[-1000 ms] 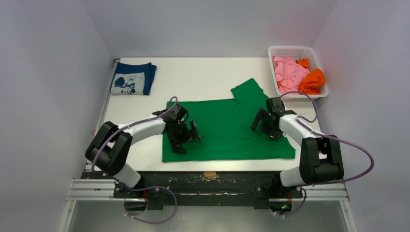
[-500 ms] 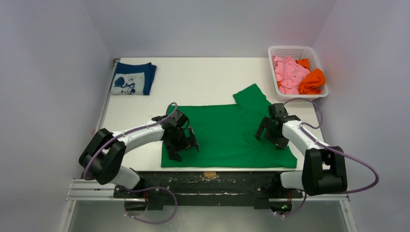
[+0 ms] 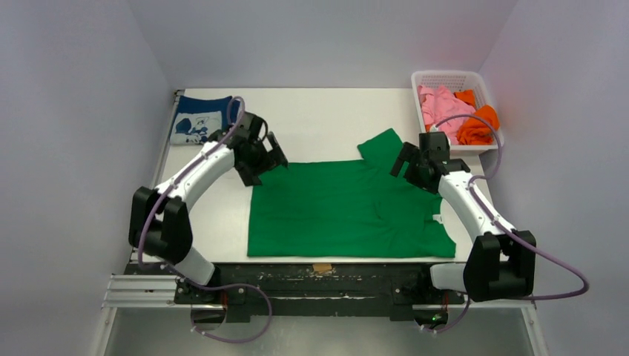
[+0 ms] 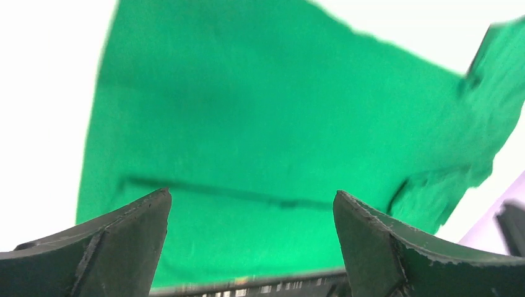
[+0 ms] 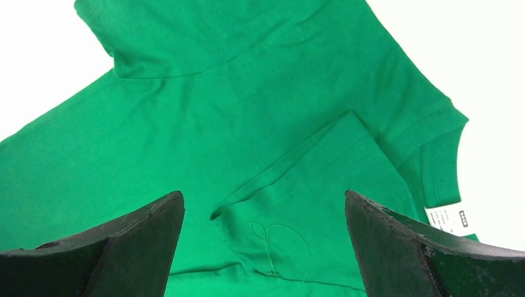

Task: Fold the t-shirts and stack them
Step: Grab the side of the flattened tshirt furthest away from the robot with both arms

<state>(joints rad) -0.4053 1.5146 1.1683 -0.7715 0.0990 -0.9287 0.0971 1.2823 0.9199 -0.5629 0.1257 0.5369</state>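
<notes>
Bright, even light; one wrist view is smeared.

The white table (image 3: 326,119) is washed out to featureless white in both wrist views. Beyond the left gripper (image 4: 251,193) the green t-shirt (image 4: 278,124) is rendered soft and streaked by blur. Ahead of the right gripper (image 5: 263,192) its weave and white label (image 5: 447,218) are resolved crisply. Shadows in the top view are faint and soft-edged.

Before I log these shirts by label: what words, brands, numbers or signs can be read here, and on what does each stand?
The white neck tag of the green t-shirt: dark print, too small to read.
The navy t-shirt: a white cartoon print, no words legible in it.
No other text shows in any view.
</notes>
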